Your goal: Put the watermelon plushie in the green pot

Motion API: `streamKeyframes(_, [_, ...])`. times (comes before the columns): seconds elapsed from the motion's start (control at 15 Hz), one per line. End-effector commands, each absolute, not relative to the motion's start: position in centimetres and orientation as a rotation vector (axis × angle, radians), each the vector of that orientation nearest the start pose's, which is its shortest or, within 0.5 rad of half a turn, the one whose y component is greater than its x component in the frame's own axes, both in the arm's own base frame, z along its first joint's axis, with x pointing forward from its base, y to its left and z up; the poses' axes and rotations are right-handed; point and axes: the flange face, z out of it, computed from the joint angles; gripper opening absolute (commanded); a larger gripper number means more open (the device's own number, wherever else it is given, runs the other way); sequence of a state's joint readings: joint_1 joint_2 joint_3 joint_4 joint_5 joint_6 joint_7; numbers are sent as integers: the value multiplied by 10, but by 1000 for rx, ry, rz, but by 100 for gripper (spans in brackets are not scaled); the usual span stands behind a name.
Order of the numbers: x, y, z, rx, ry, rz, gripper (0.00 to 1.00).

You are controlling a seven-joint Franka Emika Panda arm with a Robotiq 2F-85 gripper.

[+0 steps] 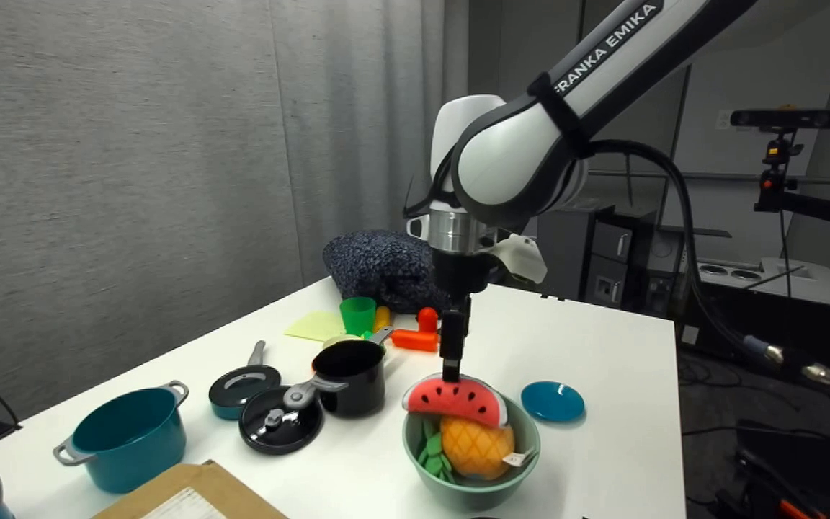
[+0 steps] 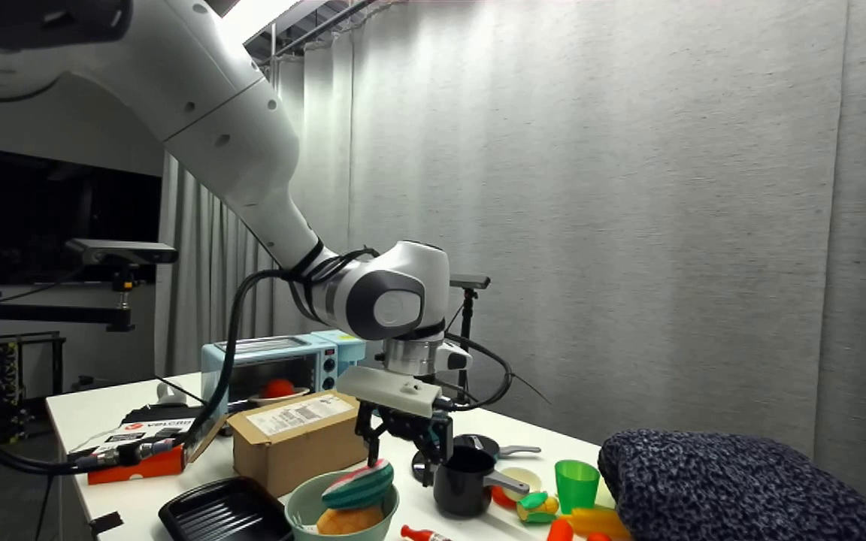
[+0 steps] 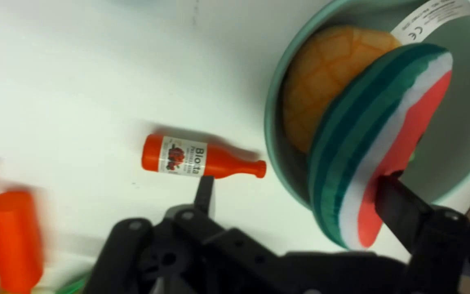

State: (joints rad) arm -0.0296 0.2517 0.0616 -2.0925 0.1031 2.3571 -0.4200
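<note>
The watermelon plushie [image 1: 462, 400] lies tilted on the pineapple plushie [image 1: 478, 448] in the mouth of the green pot [image 1: 469, 496], with one end over the rim. The plushie [image 2: 358, 488] and the pot [image 2: 302, 502] also show in an exterior view. In the wrist view the plushie [image 3: 341, 151] shows its striped rind and red face above the pot [image 3: 463, 118]. My gripper [image 3: 296, 183] is open, its fingers wide apart. One finger touches the plushie's red face; the other finger is off to the side, outside the pot. The gripper [image 2: 401, 472] is low over the pot's edge.
A red bottle [image 3: 178, 157] lies beside the pot. A black pot [image 1: 350, 382], a teal pot [image 1: 130, 440] and a blue lid [image 1: 552, 401] stand around. A cardboard box [image 2: 301, 443] and a black tray [image 2: 226, 515] are near the green pot.
</note>
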Motion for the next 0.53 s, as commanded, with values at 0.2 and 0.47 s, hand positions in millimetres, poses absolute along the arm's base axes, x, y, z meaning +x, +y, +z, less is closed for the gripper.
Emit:
streamKeyframes(0.2, [611,-15,311,-3054,-135,-131,100])
streamKeyframes(0.47, [624,-25,306,-3113,60,-241,100])
